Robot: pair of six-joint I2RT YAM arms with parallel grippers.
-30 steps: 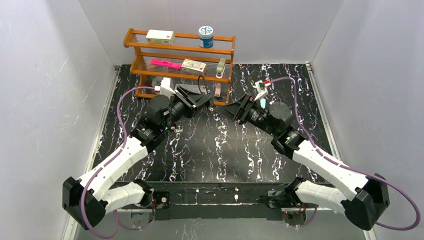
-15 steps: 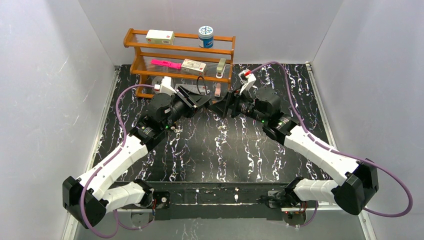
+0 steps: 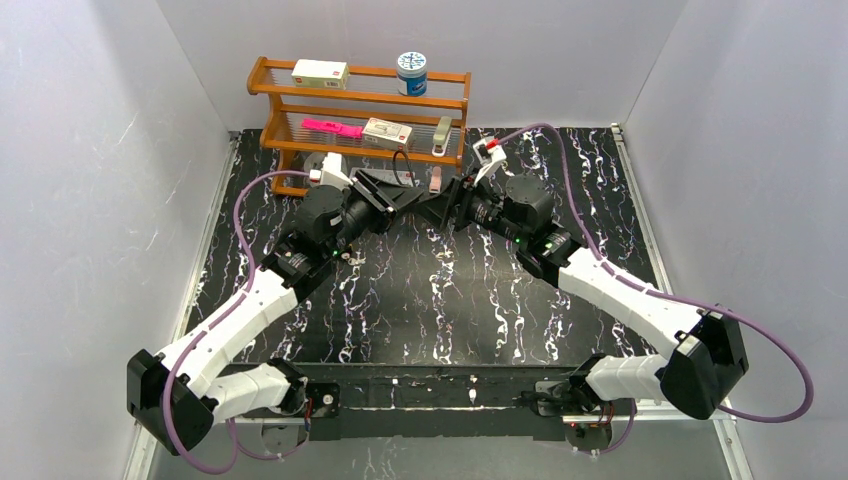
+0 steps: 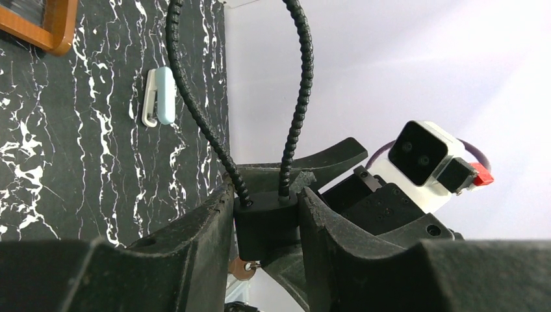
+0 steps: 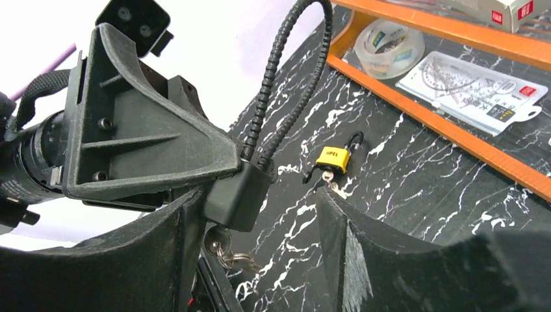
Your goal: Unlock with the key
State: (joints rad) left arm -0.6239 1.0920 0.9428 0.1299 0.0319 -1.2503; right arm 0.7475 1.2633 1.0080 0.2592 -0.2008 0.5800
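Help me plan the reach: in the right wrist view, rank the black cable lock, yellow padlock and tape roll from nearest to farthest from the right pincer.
1. black cable lock: between the open fingers of the right pincer.
2. yellow padlock: lying on the table just beyond.
3. tape roll: farthest, inside the wooden rack.

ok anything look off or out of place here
Nothing spilled or broken. One stray: a small yellow padlock lies loose on the table in front of the shelf, apparently with a key in it, while the left gripper clamps the black cable lock.
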